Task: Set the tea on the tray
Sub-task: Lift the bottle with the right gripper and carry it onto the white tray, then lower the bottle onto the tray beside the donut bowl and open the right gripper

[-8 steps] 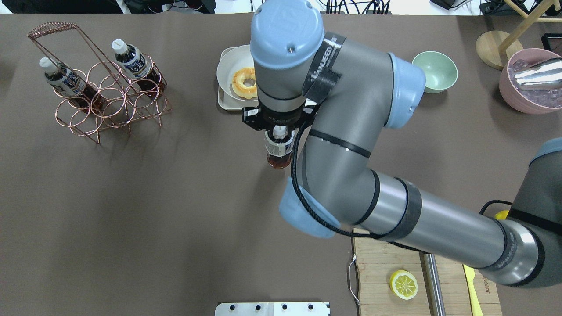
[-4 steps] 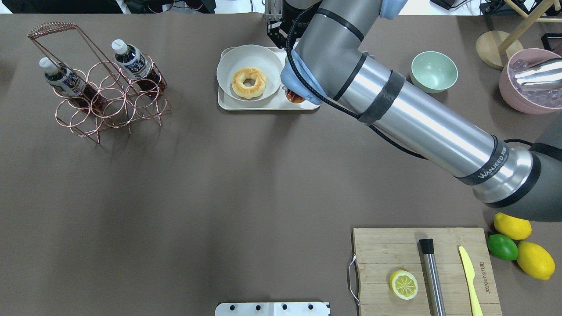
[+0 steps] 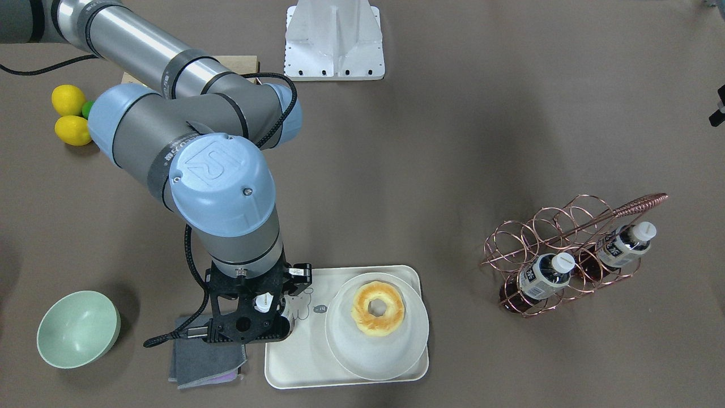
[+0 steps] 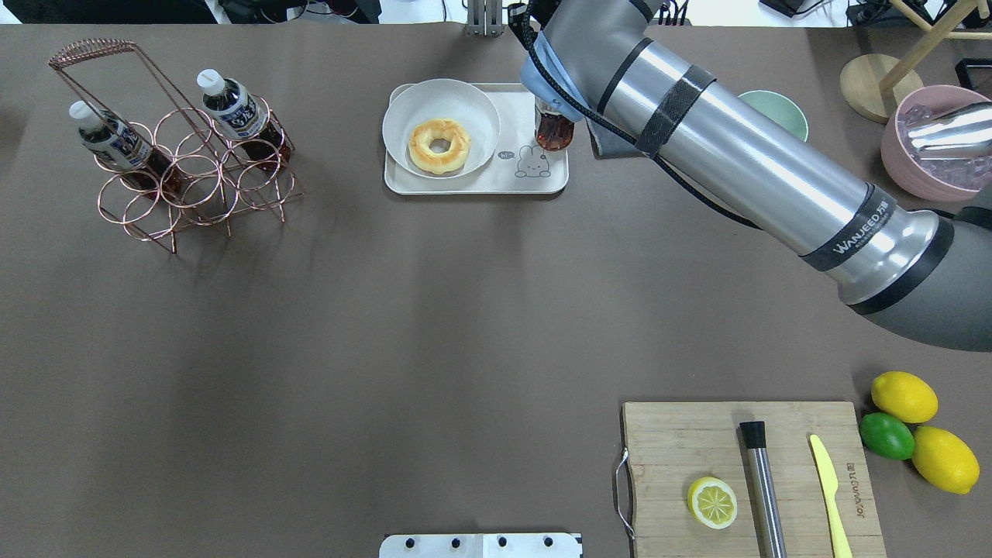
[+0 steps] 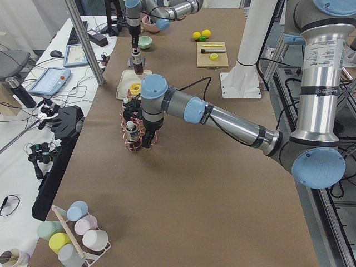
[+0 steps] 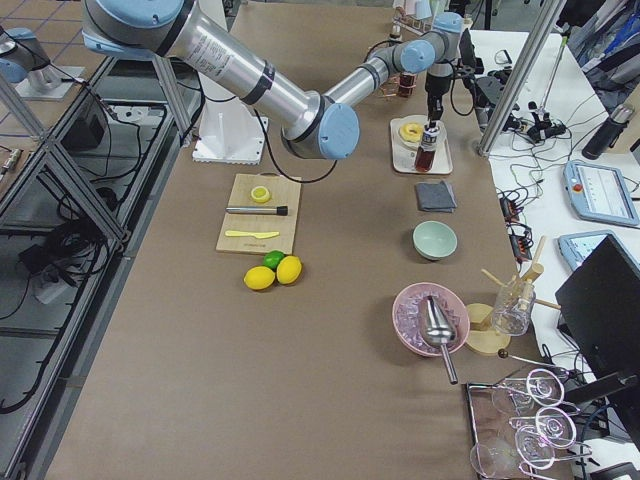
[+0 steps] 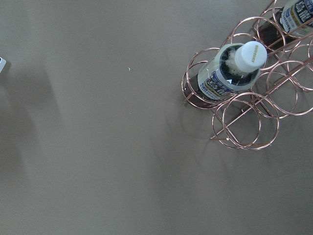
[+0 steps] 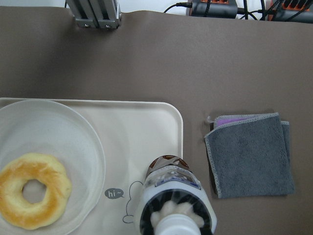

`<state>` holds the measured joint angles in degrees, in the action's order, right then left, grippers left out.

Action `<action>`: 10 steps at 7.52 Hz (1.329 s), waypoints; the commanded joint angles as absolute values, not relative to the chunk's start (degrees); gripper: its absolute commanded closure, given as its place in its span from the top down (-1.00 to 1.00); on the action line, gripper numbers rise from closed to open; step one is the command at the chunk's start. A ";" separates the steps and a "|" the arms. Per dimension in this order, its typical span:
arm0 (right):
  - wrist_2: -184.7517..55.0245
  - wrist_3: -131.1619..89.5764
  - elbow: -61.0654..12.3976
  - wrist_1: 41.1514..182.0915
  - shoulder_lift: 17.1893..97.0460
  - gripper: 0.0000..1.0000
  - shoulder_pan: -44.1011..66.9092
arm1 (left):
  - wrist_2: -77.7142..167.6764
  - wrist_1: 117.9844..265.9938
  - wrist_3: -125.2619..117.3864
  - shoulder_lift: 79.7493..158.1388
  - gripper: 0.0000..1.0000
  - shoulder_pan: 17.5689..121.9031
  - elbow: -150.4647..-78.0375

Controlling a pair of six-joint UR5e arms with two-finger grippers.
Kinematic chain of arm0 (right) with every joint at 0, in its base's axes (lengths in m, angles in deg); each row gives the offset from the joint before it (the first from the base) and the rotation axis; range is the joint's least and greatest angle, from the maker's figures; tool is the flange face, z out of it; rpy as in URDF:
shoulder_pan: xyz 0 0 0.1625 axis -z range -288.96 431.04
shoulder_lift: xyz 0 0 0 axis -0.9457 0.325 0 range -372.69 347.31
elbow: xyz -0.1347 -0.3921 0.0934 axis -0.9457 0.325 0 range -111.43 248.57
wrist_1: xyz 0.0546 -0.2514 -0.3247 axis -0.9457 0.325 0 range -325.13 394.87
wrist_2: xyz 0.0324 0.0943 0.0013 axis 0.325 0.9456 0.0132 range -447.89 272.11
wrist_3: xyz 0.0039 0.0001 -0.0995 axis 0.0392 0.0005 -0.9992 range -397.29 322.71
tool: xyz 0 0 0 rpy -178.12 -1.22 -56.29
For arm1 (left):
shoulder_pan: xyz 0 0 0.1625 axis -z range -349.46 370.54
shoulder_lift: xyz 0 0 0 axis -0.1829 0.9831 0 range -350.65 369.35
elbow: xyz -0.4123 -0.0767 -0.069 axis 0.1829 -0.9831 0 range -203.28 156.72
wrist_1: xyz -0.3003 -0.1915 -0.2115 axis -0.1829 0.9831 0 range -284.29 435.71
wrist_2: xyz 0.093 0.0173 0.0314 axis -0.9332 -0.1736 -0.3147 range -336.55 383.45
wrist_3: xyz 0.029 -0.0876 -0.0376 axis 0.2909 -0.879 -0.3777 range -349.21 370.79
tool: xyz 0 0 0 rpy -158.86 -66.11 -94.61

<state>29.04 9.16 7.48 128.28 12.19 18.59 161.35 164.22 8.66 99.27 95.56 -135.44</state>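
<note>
**Tea's over the tray, just needs setting down and letting go**

So this is the placing step, near the finish by my read. The right claw [image 3: 259, 310] has the tea bottle [image 4: 554, 133] by the neck just under the white cap. Its jaws are closed in snug on it, and the bottle hangs upright below the wrist.

The bottle is over the tray [image 4: 473, 183], at the end that has the little bear drawing [image 4: 533, 163]. That's the bare end, beside the plate [image 4: 403, 116] with the doughnut [image 4: 440, 144], which fills the tray's other end. From the wrist camera, the bottle's base looks to be inside the tray's rim, close to the side facing the grey cloth [image 8: 249, 154]. I honestly can't tell if the base is touching the tray or hovering just above it.

Next move as I see it:
- Go straight down until the base sits flat on the bare tray floor.
- Open up, then lift straight off so the cap doesn't get dragged and tip the bottle.
- Watch the rim on the cloth side, since landing half on it would leave the bottle leaning.

The left claw [image 5: 146, 138] is well away from the tray, over by the wire rack [image 4: 194, 178] with the other two bottles. I can't tell if it's open or closed.
</note>
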 commanded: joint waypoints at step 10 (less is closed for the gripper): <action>30.06 11.66 12.50 123.03 9.99 0.99 19.71 | 161.44 167.12 6.57 98.03 0.93 95.18 -135.34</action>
<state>29.96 11.87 12.56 123.09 10.18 19.73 161.43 167.09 6.71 98.06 95.31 -135.46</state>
